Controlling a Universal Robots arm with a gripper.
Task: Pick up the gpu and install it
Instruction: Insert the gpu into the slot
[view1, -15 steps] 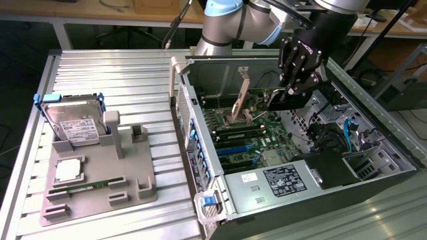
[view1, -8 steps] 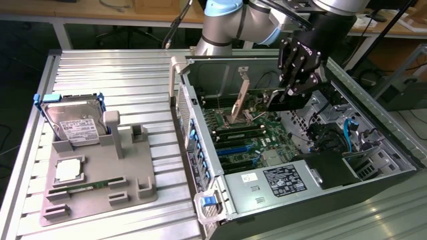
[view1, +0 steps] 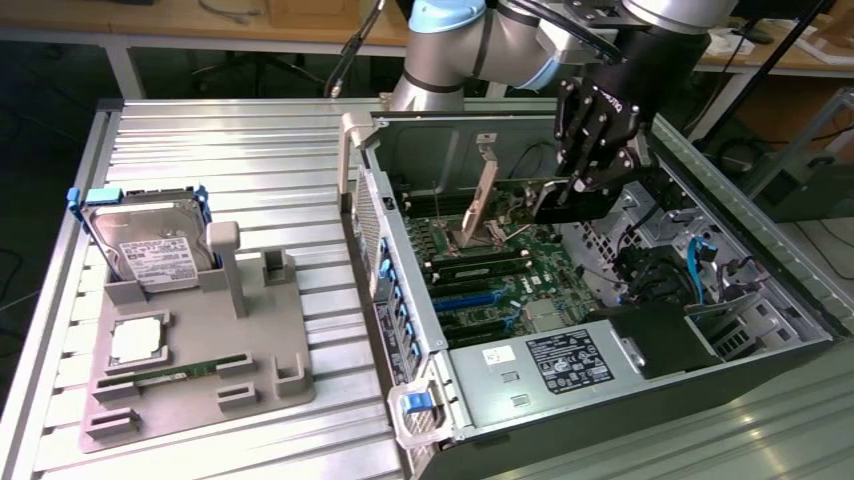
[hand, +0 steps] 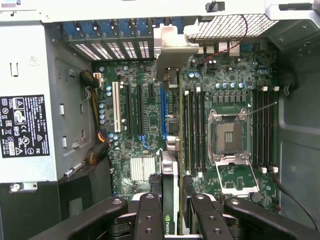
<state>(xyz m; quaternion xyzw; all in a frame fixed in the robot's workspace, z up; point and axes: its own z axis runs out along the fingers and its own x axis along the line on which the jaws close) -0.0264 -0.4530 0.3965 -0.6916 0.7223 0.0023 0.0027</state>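
The pickup is done, we judge, and the seating is left. Nearest us the claw (hand: 172, 220) is clenched on the gpu (hand: 170, 180), pinching the card edge-on between its fingers (hand: 149, 220). Beyond, the card hangs inside the open case (view1: 378, 215) over the motherboard (hand: 140, 100), near the blue slot (hand: 163, 110), its silvery bracket (hand: 172, 47) toward the rear grille (hand: 230, 29).

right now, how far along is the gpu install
Done: the gpu is picked up, gripped in the shut claw. In hand: it hangs edge-on over the motherboard inside the case. Left: it isn't seated yet; the long slots below it are bare.
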